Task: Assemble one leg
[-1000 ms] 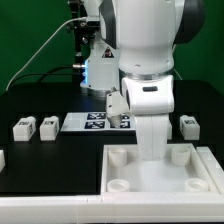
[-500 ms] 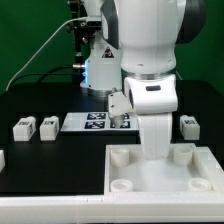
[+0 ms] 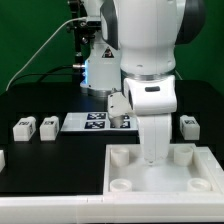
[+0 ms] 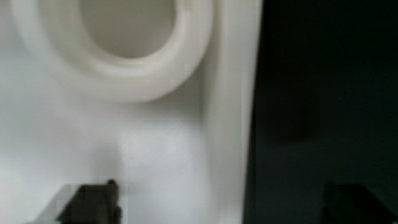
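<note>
Gripper (image 4: 228, 205) is holding its two dark fingertips (image 4: 89, 203) spread wide, nothing pinched between them. In the gap the white panel (image 4: 160, 150) is showing, its straight edge running between the fingertips, and black table (image 4: 329, 100) is filling the rest of the gap. Whether the fingertips are touching the panel cannot be told, since the wrist view is blurry. Further out from the fingertips one round socket (image 4: 128, 45) of the panel is sitting with a raised rim, only partly in frame. In the exterior view the arm (image 3: 150, 60) is reaching straight down over the far edge of the panel (image 3: 150, 180), between its two far corner sockets (image 3: 118, 155), and the arm's white body is covering the fingers. The nearest leg (image 3: 188, 124) is lying on the table (image 3: 50, 165) near the gripper on the exterior view's right, past the panel's far edge and apart from it, with dark tag marks on its face. The marker board (image 3: 88, 122) is lying flat just to the exterior view's left of the gripper and a little further back. Beyond the board, well apart from the gripper on the exterior view's left, a second leg (image 3: 47, 126) is sitting just beside the board and a third leg (image 3: 22, 127) is sitting next to that one, the two not touching. A white part (image 3: 2, 158) is poking in at the exterior view's left edge, cut off by the frame.
</note>
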You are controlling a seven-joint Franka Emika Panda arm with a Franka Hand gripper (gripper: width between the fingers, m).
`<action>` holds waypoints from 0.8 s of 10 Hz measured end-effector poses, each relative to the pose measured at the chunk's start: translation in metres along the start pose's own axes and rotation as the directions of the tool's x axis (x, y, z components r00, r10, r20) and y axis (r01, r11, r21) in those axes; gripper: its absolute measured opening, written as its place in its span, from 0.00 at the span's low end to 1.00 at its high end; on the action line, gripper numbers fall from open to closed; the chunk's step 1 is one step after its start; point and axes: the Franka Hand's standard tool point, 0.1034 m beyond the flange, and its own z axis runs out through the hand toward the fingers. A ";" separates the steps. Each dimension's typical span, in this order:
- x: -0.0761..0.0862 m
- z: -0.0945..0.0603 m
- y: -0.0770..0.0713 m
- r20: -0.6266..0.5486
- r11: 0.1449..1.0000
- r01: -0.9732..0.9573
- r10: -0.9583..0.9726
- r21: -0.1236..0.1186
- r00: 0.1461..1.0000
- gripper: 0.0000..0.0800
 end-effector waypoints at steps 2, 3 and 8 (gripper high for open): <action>0.000 0.000 0.000 0.000 1.000 0.000 0.000 0.000 1.000 0.80; 0.000 0.000 0.000 0.000 1.000 -0.001 0.001 0.000 1.000 0.81; -0.002 -0.009 0.001 0.002 0.999 -0.049 0.049 -0.014 0.999 0.81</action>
